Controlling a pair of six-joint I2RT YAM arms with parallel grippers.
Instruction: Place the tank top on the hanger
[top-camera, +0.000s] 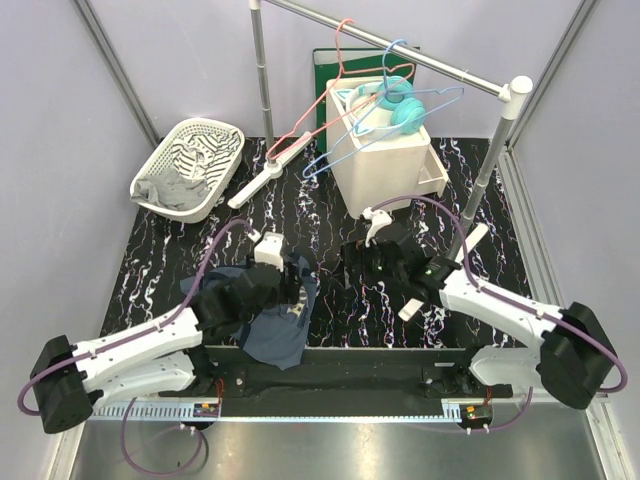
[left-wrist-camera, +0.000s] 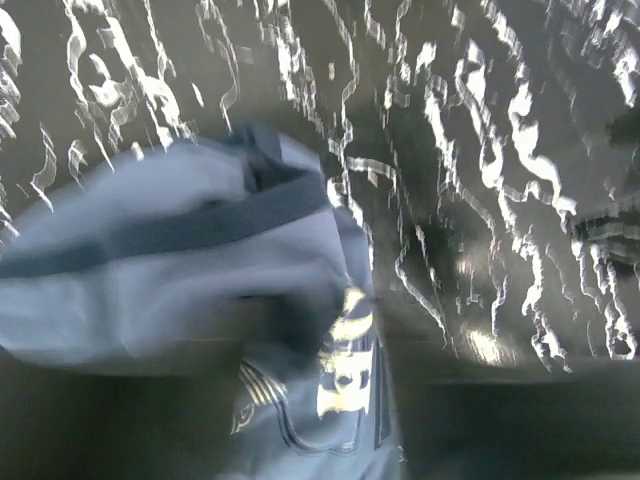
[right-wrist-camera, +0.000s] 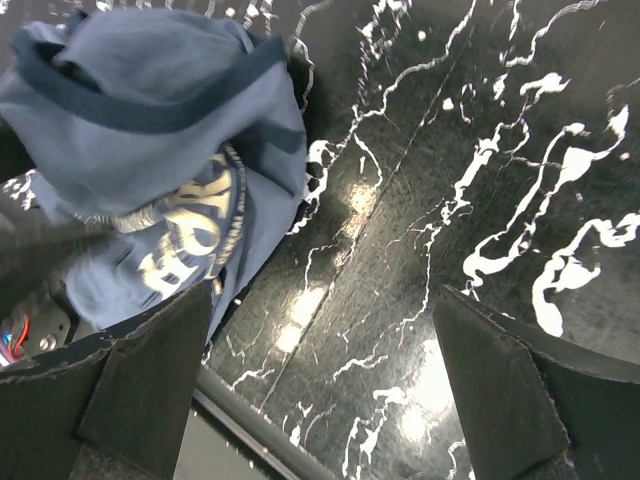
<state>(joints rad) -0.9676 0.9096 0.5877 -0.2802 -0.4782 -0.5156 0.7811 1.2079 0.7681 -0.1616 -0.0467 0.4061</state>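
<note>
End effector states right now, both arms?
Left end effector: fingers apart, but whether opening or closing cannot be told, blurred over the tank top.
Right end effector: open, empty.

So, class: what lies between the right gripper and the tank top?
Only bare marbled tabletop separates the right gripper from the tank top; right wrist view.

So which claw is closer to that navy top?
Left. The left claw is right over the crumpled tank top; the right claw hangs open off to its right, above the marbled table.
</note>
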